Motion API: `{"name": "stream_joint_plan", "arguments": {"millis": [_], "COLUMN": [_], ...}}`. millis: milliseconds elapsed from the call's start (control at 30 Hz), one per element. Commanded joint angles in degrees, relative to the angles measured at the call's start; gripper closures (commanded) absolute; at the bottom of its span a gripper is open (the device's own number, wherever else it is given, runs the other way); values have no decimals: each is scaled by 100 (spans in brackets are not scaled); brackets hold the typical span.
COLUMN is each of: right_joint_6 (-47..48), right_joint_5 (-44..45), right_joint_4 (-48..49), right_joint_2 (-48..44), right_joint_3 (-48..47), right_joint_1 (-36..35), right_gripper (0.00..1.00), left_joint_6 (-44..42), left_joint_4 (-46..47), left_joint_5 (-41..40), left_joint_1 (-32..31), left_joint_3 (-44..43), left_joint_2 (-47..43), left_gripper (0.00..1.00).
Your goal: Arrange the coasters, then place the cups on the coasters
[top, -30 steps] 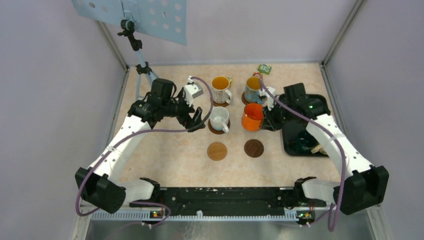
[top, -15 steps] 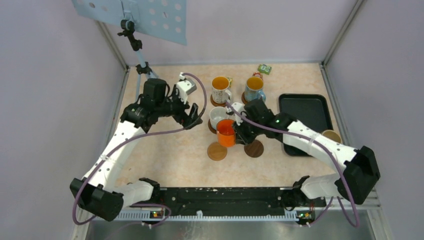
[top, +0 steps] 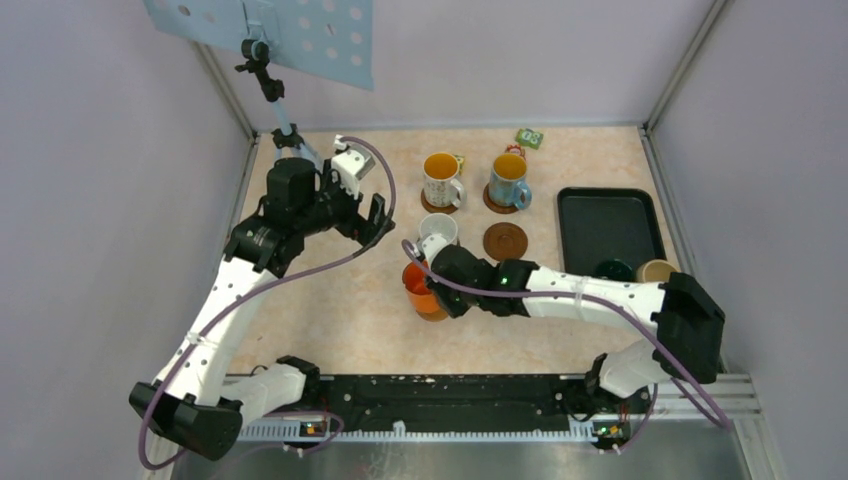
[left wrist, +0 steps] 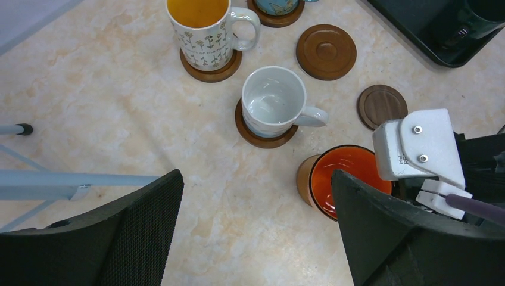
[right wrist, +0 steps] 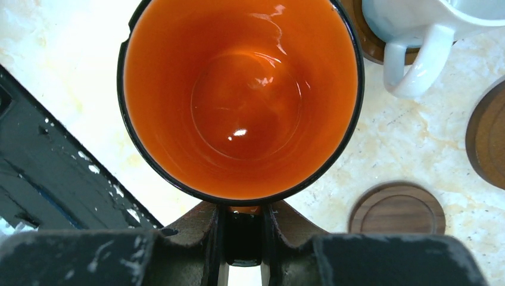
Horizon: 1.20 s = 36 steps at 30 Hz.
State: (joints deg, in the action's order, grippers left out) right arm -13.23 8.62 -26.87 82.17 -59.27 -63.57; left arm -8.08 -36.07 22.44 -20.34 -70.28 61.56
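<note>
I find almost no writing that I can read. The patterned mug (left wrist: 202, 36) has a line of small print under its flowers, but it is too small for me. The green packet (top: 529, 137) at the far edge of the table (top: 330, 320) carries marks that I cannot make out.

My right gripper (right wrist: 241, 232) is pressed together on the handle of the orange mug (right wrist: 241, 98). This mug is upright, mouth up, over a pale coaster (top: 438, 313) at the left of the front row. Whether its bottom touches the coaster, I cannot tell. My left gripper (left wrist: 256, 190) is spread wide and holds nothing. It hangs above the table, to the left of the mugs.

3 mugs sit on coasters: the patterned mug and the blue mug (top: 510, 180) in the far row, and the white mug (left wrist: 273, 104) just behind the orange one. A bare coaster (left wrist: 326, 50) lies right of the white mug, and a second bare coaster (left wrist: 382, 106) lies right of the orange mug. The green mug (top: 610, 268) stands at the near end of the black tray (top: 610, 215). The beige mug (top: 657, 270) is just beside it, on or off the tray I cannot tell.

For room, the handle of the white mug comes close to the orange rim. The black rail (right wrist: 41, 179) at the near edge is also near this mug. Left of the mugs the table is open up to the wall, apart from the stand (top: 285, 135) in the far left corner. The tray lies near the right edge.
</note>
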Motion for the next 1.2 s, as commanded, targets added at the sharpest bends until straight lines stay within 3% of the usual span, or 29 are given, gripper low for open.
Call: {"name": "stream_joint_plan", "arguments": {"millis": [0,533,1167], "right_joint_6": [-501,-469,-590], "right_joint_5": [810,596,511], "right_joint_4": [769,1395,1746], "right_joint_2": [47,-7,268], "right_joint_3": [-124,720,961], "right_joint_1": [-97,-100,-95], "right_gripper": [100,100,99], "left_joint_6": [119,60,-35], "left_joint_4": [294,259,189], "left_joint_5": [41,224,314], "left_joint_1": [97,154,162], "left_joint_3": [-49,-47,-45], "left_joint_2": [-13,-38,-89], "left_gripper": [1,1,1]}}
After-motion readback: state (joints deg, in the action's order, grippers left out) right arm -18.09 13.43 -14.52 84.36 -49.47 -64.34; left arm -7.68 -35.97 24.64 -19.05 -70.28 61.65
